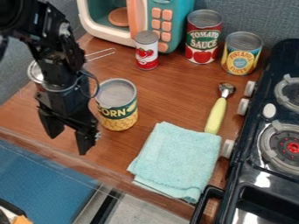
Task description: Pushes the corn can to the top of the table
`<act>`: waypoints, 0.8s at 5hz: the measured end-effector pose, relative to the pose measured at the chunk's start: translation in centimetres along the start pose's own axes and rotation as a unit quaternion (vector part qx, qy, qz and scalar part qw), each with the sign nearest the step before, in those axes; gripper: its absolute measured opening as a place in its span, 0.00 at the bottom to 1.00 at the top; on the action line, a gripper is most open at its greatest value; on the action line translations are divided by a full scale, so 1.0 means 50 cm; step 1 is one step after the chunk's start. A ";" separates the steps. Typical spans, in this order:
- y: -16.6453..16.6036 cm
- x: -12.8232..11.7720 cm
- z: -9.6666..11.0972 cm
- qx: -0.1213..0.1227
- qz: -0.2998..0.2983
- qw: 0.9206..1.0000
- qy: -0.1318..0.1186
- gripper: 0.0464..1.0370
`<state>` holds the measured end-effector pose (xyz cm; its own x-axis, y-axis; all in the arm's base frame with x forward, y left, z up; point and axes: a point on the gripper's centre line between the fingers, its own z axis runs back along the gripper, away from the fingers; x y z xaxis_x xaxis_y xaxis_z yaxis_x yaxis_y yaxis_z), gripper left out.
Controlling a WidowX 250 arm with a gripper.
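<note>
Fingers [86, 138] are spread apart with nothing between them, and the gripper [69, 139] hangs on the near-left side of the corn can [118, 107], so honestly I'd call this the lining-up part. Can't tell whether the tips touch the wood. The can sits upright on the table [178, 98], left of the middle, just beside the gripper.

For the push itself, I'd get the gripper round to the near side of the can first, since a shove from where it is would probably send it off to the right. Keep contact low on the wall, because a tall-ish can pushed near the rim could tip. Maybe bring the fingers closer together for one solid pushing face, then go slow and straight toward the back. Watch the small red-and-white can [146, 54] up that way, and the toy microwave [158, 24] behind it. I'd aim a bit left of that small can. The blue towel [177, 159] is near on the right, so don't swing wide and snag it.

As for looks: bare grey metal lid with a raised rim, dark green band with pale CORN lettering, yellow kernels printed round the bottom. Looks smooth and rigid, so I'd guess it slides okay, but a one-sided push might spin it.
</note>
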<state>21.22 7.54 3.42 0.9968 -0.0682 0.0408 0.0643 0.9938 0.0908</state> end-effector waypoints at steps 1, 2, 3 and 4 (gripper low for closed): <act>-0.019 0.025 -0.021 -0.004 -0.007 1.000 0.005 0.96; -0.034 0.042 -0.039 -0.002 -0.009 1.000 0.010 0.96; -0.034 0.049 -0.042 0.004 -0.005 1.000 0.005 0.96; -0.030 0.067 -0.043 0.006 0.000 1.000 -0.001 0.96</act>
<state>24.59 6.01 1.30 0.9967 -0.0691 0.0419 0.0646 0.9927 0.1022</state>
